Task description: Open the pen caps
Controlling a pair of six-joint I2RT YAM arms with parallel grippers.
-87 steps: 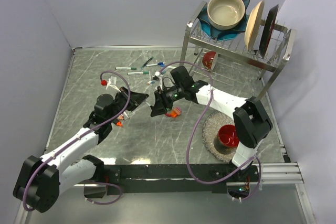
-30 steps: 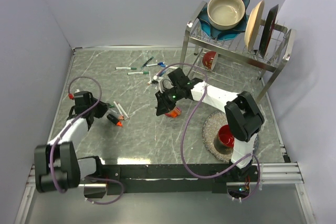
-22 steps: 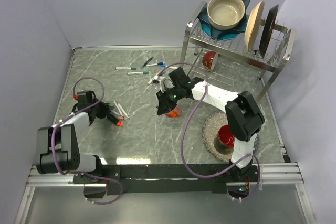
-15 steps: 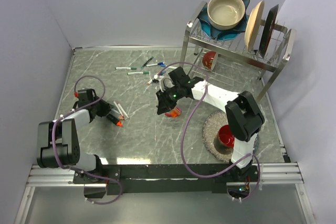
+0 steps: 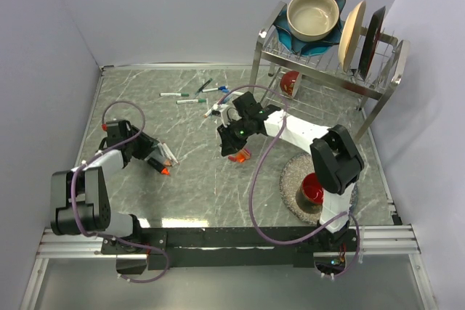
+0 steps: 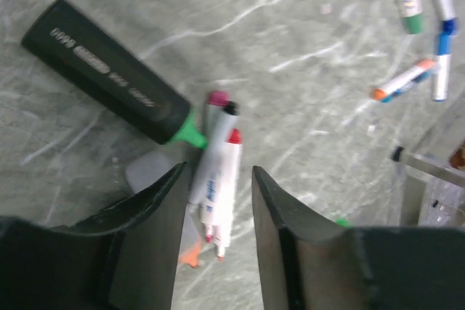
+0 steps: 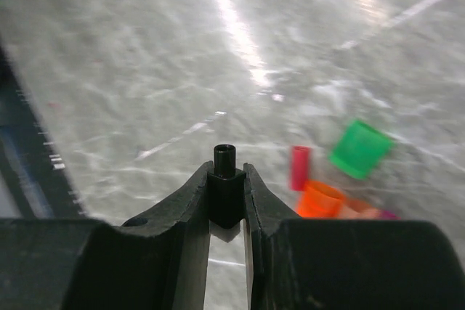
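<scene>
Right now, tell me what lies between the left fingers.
Left wrist view: a few white markers lie on the table in the gap between the fingers, with red, black and pink ends.

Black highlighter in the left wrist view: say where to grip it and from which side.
Grip the black highlighter mid-barrel, from above, across its width: it lies flat and free there, while its green end lies right by the white markers.

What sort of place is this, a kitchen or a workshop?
Probably a robot test bench, not a real kitchen: a left arm and right arm bolted at the table edge, plain walls boxing it in, and a dish rack and scattered markers as props.
</scene>
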